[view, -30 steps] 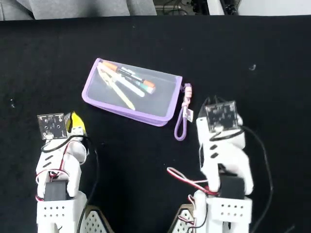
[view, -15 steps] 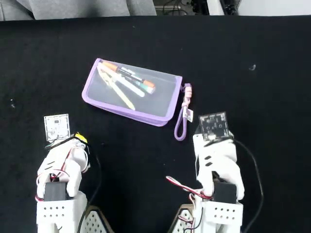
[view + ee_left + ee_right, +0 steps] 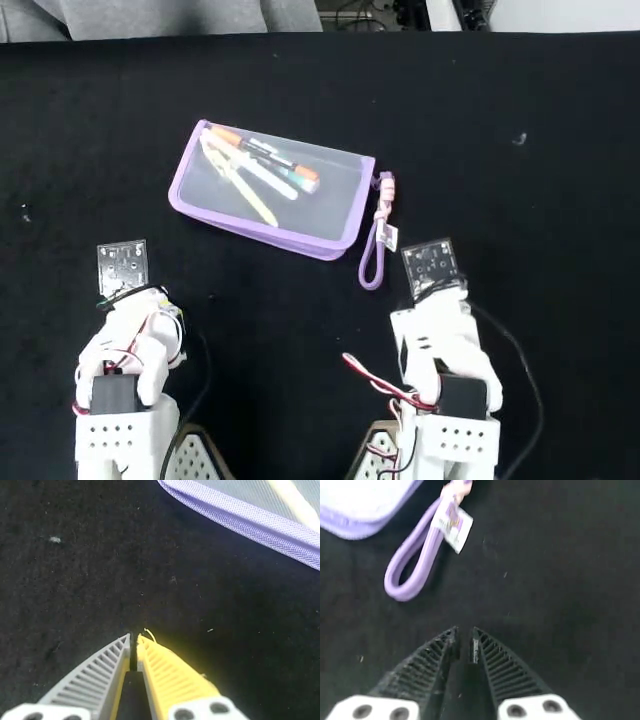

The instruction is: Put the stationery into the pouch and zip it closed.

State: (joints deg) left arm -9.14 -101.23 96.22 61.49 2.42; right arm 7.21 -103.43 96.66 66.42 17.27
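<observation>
Both closed, empty | left fingers (image 3: 165, 670) ribbed | right fingers (image 3: 495, 662) ribbed | pouch (image 3: 320, 205) translucent, woven purple edge

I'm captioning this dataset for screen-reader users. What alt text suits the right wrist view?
The black ribbed right tool, shut and empty, hangs above a black table. Beyond its tips lies a purple looped wrist strap with a small white tag, beside the corner of a purple-edged translucent pouch.

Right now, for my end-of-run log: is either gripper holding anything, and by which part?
Nothing is held. The left gripper and the right gripper are both shut and empty, away from the pouch.
</observation>
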